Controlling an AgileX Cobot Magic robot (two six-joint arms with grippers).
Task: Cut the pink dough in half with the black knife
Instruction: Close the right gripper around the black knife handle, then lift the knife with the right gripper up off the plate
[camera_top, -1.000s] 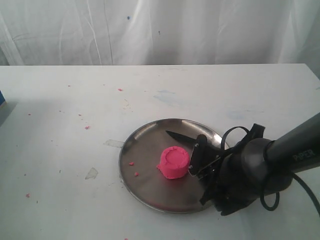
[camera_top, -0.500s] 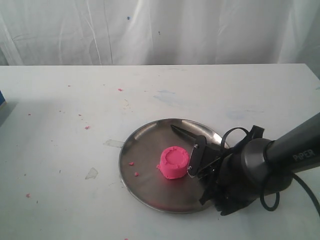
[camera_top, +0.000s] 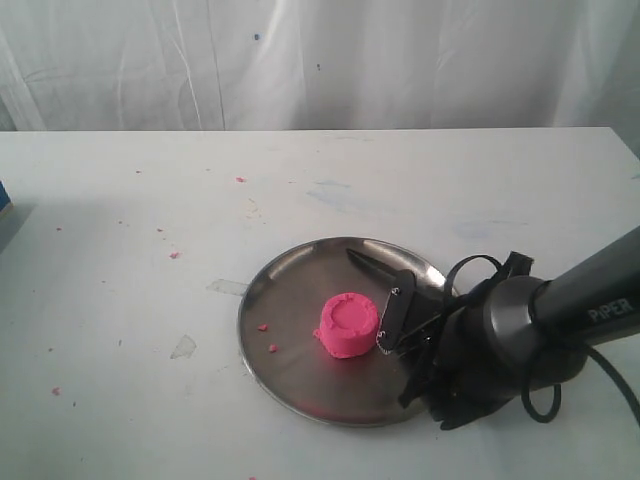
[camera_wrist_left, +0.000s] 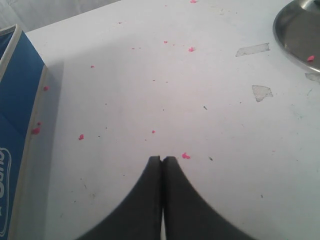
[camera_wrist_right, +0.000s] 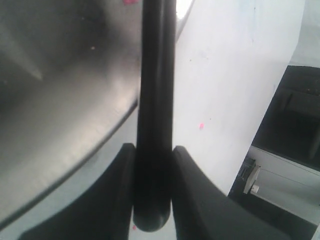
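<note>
The black knife (camera_top: 372, 266) in the right gripper (camera_top: 400, 318) has swung rightward.

The right end effector (camera_wrist_right: 152, 150) is clamped on something; the left end effector (camera_wrist_left: 162, 161) is pressed shut, empty.

Exterior camera faces the counter (camera_top: 120, 200) from the front, above; wrist cameras hover close, all sharing the steel plate (camera_top: 290, 375).

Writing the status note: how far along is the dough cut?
Done: the right claw is shut on the knife, which angles over the plate behind the dough. In hand: lining the blade up; it isn't on the dough yet. Left: the whole cut, as the dough is one intact puck. The left claw is shut and idle over the table.
</note>
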